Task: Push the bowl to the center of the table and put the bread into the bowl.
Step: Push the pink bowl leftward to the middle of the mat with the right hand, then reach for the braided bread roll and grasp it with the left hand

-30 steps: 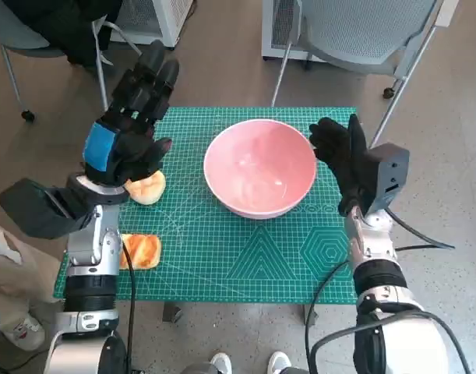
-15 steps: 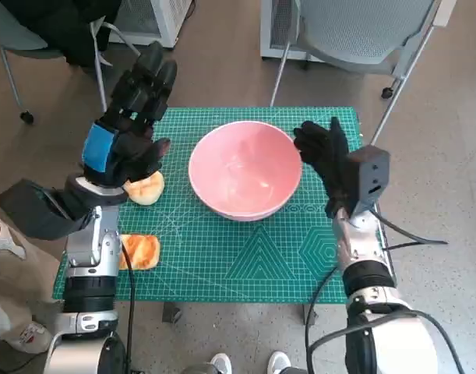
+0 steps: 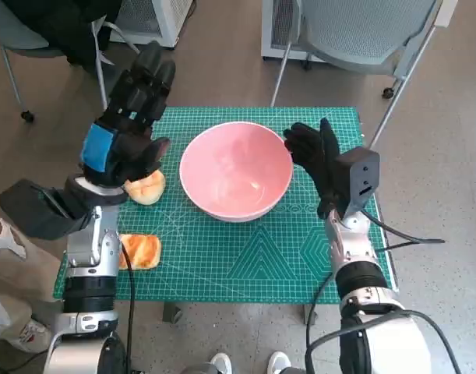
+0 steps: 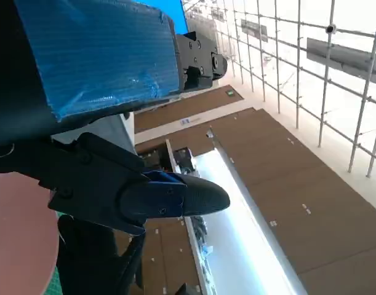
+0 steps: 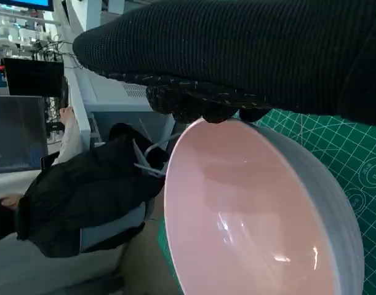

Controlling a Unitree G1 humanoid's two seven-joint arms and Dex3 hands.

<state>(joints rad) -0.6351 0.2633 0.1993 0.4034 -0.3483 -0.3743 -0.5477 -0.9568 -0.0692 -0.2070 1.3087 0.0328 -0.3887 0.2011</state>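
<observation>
A: Your right hand (image 3: 314, 154), fingers apart and holding nothing, presses the pink bowl (image 3: 235, 171) at its rim; the bowl sits near the bench's (image 3: 300, 265) middle. Push high and it could tip.

B: And your left hand (image 3: 127, 131) hovers empty above the bread (image 3: 146, 187) (another piece (image 3: 139, 251) lies nearer you). Readable writing? None.

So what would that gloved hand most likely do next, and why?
Probably ease off the push. The right hand in its black glove rests against the rim of the round pink bowl, which already sits about mid-way across the green cutting mat. Two pieces of golden bread lie near the left hand, so picking one up likely comes next.
</observation>
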